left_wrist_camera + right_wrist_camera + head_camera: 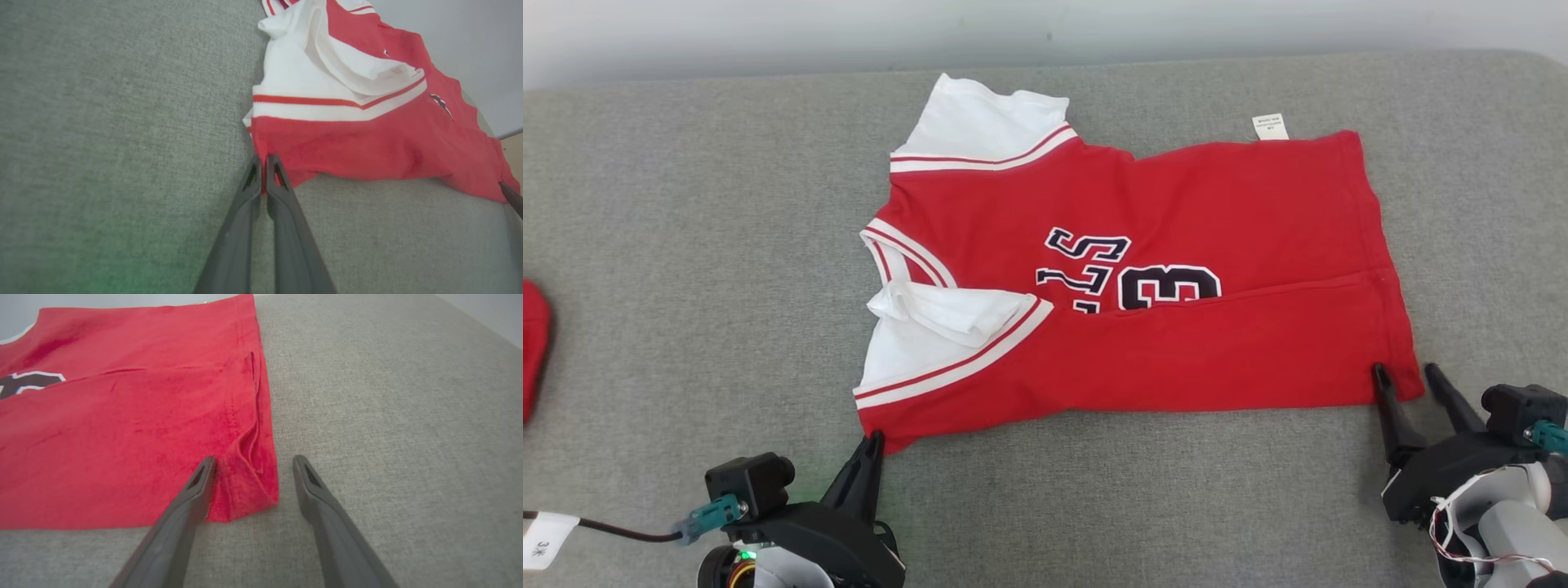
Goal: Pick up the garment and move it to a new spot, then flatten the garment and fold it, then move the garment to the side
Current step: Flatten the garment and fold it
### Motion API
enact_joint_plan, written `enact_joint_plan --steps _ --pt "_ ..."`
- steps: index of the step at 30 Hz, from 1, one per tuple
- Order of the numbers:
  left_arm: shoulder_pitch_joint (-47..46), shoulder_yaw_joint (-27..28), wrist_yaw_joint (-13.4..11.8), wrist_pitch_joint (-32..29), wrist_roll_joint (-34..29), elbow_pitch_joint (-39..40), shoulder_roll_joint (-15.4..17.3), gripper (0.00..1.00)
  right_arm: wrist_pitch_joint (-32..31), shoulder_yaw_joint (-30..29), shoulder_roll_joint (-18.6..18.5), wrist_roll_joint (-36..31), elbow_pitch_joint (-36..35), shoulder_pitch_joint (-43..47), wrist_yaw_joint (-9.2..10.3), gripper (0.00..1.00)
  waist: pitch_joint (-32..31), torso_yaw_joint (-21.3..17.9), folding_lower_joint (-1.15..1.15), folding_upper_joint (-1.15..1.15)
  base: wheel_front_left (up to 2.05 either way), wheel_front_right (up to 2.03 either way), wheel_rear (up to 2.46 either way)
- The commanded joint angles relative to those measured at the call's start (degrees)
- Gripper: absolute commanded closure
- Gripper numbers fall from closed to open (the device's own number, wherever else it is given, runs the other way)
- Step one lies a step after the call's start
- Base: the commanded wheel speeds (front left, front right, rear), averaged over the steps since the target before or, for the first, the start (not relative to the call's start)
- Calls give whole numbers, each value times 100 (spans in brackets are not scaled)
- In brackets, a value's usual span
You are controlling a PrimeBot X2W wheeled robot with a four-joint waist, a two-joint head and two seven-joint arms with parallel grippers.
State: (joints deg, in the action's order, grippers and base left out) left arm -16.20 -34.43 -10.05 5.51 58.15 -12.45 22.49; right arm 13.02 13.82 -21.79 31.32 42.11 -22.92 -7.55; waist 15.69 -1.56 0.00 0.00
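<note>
A red jersey (1176, 343) with white sleeves and dark lettering lies spread on the grey table, its near long edge folded up over the lettering. My left gripper (874, 443) is shut on the jersey's near left corner (269, 163); in the left wrist view a sliver of red cloth shows between the closed fingers (282, 192). My right gripper (1405, 377) stands open at the near right corner, its two fingers straddling the hem corner (249, 490). One finger (196, 490) rests on the cloth and the other lies on bare table.
The grey cloth-covered table (686, 245) stretches wide on all sides of the jersey. Another red item (533, 343) sits at the far left edge of the head view. A white care label (1270, 126) sticks out from the jersey's far edge.
</note>
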Motion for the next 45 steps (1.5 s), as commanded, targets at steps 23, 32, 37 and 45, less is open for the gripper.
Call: enact_joint_plan --steps 23,32,37,45 --pt "911 -65 -370 211 -252 1316 544 100 210 1238 -1313 1813 -1113 923 14 100 -287 10 0 0 0 0 0" --pt "1556 -173 -679 -141 21 2162 773 100 204 1349 -2043 2167 -1977 1745 14 100 -328 153 0 0 0 0 0" --pt "1542 -229 -686 -240 80 2092 670 100 158 1276 -2149 2132 -2004 1855 14 100 -344 146 0 0 0 0 0" --pt "1350 -426 -625 -383 53 1771 478 100 104 1215 -1864 1907 -1698 1696 14 0 -444 142 0 0 0 0 0"
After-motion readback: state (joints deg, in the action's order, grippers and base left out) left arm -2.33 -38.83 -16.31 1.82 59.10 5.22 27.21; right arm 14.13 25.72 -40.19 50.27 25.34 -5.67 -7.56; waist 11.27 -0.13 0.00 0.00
